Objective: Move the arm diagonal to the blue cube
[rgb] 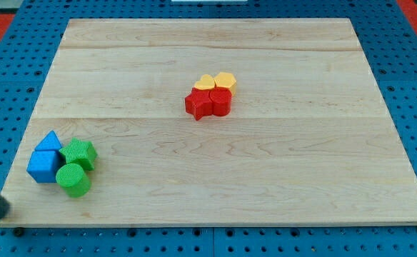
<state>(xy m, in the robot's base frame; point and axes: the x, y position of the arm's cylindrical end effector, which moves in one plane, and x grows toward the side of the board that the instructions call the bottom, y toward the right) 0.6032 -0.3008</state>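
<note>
The blue cube (44, 166) sits near the wooden board's bottom left corner. A blue triangular block (51, 140) touches it from above. A green star-like block (78, 153) and a green cylinder (73, 180) press against its right side. My tip (1, 213) is the dark rod end at the view's bottom left edge. It lies down and to the left of the blue cube, diagonal to it and a short gap apart, at the board's edge.
A second cluster lies near the board's middle: two yellow blocks (216, 82) above a red star-like block (198, 104) and a red block (220, 102). The wooden board (265, 171) rests on a blue perforated table (1, 86).
</note>
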